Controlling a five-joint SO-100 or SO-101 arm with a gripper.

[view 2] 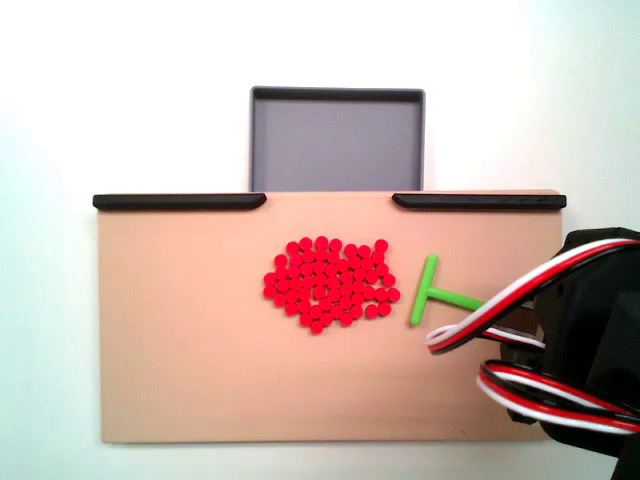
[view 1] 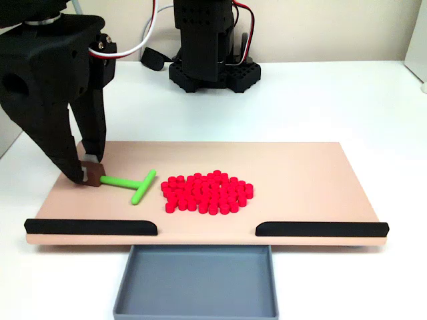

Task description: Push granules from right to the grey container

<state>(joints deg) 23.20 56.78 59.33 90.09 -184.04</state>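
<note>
White counter [view 1: 320,100] carries a beige board [view 1: 300,167], with two black strips [view 1: 90,227] along its front edge and a gap between them. Just past that gap, off the board, sits the grey container [view 1: 195,280], bare inside. In the fixed view from above the same container [view 2: 337,140] lies at the top, beyond the gap.

Granules [view 1: 207,193] lie in one tight red patch near the middle of the board, roughly in line with the gap and near it. None has reached the container yet, so the pushing looks barely begun.

A green T-shaped stick [view 1: 133,183] lies flat on the board, its crossbar beside the patch without clearly touching it. The pincer [view 1: 90,175] is at the far end of the handle, tips closed down around a small brown tab there; it appears to grip the stick by that end. From above, red, white and black cables [view 2: 520,330] hide the grip.

Risks, as I judge them: the hold is at the very end of a long handle, so the crossbar may swivel when it meets the pile and let pellets slip round its ends. The crossbar faces sideways, not toward the gap; a straight shove would spread the patch along the board. Pellets pushed off line would lodge against the strips, and round ones may roll away
</note>
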